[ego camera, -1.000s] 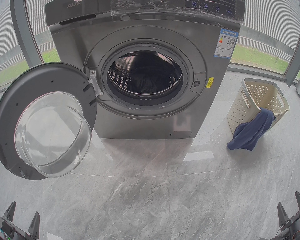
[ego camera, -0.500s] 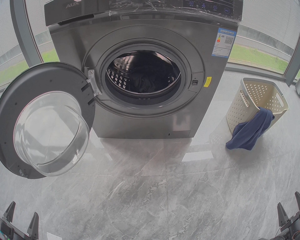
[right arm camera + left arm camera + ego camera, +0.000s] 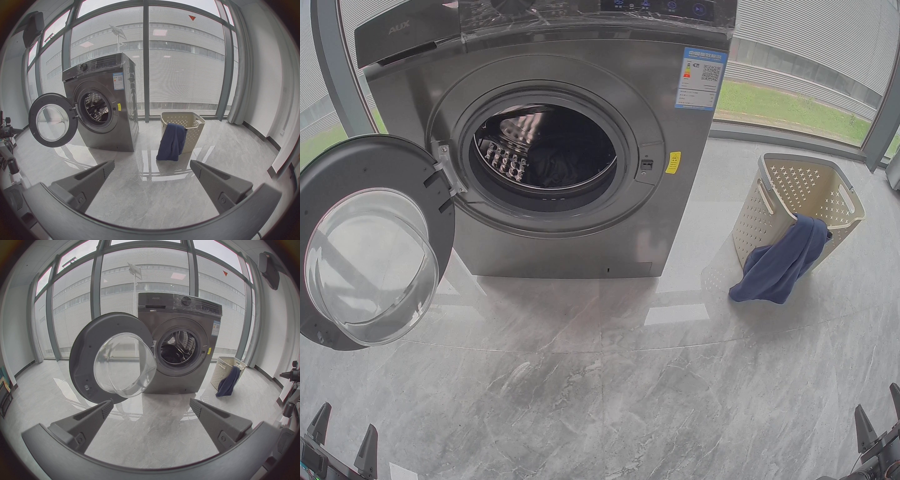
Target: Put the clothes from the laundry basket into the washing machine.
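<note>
A grey front-loading washing machine [image 3: 550,81] stands ahead with its round door [image 3: 362,244] swung wide to the left. Dark clothing [image 3: 553,169] lies inside the drum. To the right of the machine a cream laundry basket [image 3: 781,187] sits on the floor, and a dark blue garment [image 3: 778,262] hangs over its front rim down to the tiles. My left gripper [image 3: 342,431] and right gripper [image 3: 881,415] are low at the near corners, both open and holding nothing, far from the basket. The wrist views show the machine [image 3: 181,343], the basket [image 3: 187,123] and the blue garment [image 3: 172,142].
Glossy grey marble floor [image 3: 612,387] stretches between me and the machine. Tall windows with dark frames [image 3: 145,59] stand behind the machine and basket. The open door [image 3: 109,355] juts out into the room on the left.
The whole head view has shifted left, so the camera has turned toward the right; the basket now sits nearer the middle. The grippers keep the same place in the view.
</note>
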Controlling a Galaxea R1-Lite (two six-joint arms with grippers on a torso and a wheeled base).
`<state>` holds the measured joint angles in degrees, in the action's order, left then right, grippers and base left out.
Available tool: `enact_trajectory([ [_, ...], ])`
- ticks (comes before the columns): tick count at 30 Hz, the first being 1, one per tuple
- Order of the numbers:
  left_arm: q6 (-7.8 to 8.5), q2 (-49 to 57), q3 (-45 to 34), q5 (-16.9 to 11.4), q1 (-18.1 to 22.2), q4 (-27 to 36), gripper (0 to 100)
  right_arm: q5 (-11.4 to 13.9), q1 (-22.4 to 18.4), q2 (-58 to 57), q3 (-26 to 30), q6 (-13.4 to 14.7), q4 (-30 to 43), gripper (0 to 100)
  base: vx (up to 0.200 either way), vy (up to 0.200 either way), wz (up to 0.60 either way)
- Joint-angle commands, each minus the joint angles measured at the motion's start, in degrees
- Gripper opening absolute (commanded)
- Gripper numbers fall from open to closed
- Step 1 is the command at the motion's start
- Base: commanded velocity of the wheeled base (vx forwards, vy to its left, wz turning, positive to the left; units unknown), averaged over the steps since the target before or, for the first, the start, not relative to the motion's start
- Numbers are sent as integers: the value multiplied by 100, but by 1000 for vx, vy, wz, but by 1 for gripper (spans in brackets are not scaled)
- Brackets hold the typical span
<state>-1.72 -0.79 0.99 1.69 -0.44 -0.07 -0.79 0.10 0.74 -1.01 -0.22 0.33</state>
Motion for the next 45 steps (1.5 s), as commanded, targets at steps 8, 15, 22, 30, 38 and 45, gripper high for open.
enact_trajectory([
  [8,5,44,-99,-11,0,-1,100,-9,-1,-74,84,4,2,100,0,-200,0],
  [15,5,53,-90,-20,0,-1,100,0,-1,-74,84,4,2,100,0,-200,0],
  [22,22,44,-90,-20,0,-1,100,-9,-1,-74,84,4,2,100,0,-200,0],
  [30,5,44,-90,-20,0,-1,100,-9,-1,-74,84,4,2,100,0,-200,0],
  [38,-4,44,-90,-20,0,-1,100,0,-1,-74,84,4,2,100,0,0,0],
  [45,-30,44,-90,-20,0,-1,100,0,-1,-74,84,4,2,100,171,0,0],
])
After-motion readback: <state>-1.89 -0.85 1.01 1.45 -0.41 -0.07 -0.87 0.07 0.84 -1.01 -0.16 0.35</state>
